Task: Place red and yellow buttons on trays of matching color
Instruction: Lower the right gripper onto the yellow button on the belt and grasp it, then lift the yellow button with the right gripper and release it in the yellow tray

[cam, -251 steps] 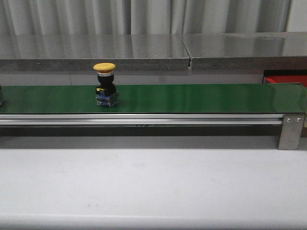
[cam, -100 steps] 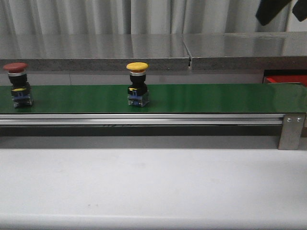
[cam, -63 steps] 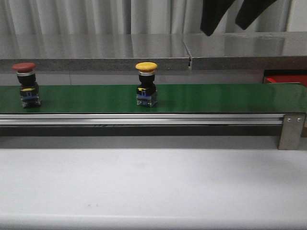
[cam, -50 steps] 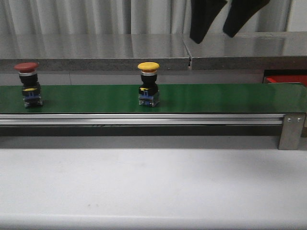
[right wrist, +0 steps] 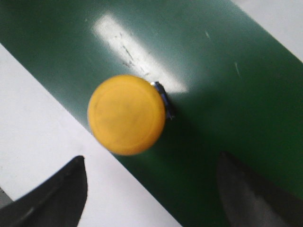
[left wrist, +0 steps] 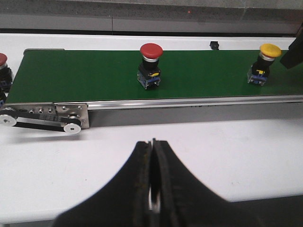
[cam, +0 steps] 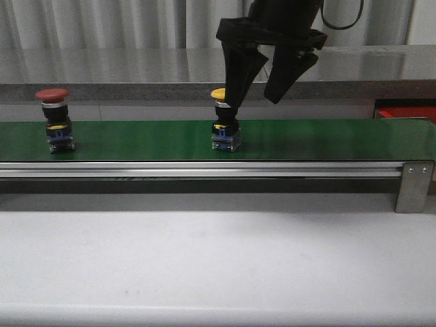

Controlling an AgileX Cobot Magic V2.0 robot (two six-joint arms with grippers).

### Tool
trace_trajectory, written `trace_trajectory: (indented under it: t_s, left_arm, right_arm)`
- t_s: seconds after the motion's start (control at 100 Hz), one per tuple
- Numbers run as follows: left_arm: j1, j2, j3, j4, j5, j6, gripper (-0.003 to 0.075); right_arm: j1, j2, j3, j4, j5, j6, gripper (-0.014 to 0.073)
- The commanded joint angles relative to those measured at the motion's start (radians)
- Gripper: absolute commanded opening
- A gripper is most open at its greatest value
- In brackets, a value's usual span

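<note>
Hovering spread wide and empty over the green belt (cam: 306, 139), our right end effector (cam: 255, 92) straddles nothing yet; the yellow button (cam: 225, 126) stands mid-belt just left of its fingertips, the red button (cam: 56, 121) far left; our left end effector (left wrist: 152, 189) is pressed closed, empty, over the white bench (cam: 218, 266). We judge a closing finger may clip the cap and topple the button if the belt carries it along; a red tray (cam: 407, 113) shows far right beyond the belt, grey curtains (cam: 102, 24) behind.
</note>
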Motion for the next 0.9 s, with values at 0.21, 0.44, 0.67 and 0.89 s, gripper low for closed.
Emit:
trace_trajectory:
  t_s: [0.21, 0.44, 0.67, 0.89]
  left_arm:
    - [-0.006, 0.010, -0.023, -0.015, -0.072, -0.002, -0.0020]
    - [-0.006, 0.010, -0.023, -0.015, -0.072, -0.002, -0.0020]
    - [-0.006, 0.010, -0.023, -0.015, -0.072, -0.002, -0.0020]
    - [-0.006, 0.010, -0.023, -0.015, -0.072, -0.002, -0.0020]
  right_arm:
    - [0.008, -0.012, -0.036, 0.062, -0.105, -0.021, 0.0563]
    - [0.011, -0.012, -0.036, 0.061, -0.146, -0.021, 0.0314]
    - [0.011, -0.012, -0.036, 0.062, -0.135, -0.019, 0.0013]
    - [-0.005, -0.060, -0.036, 0.067, -0.104, -0.016, -0.0027]
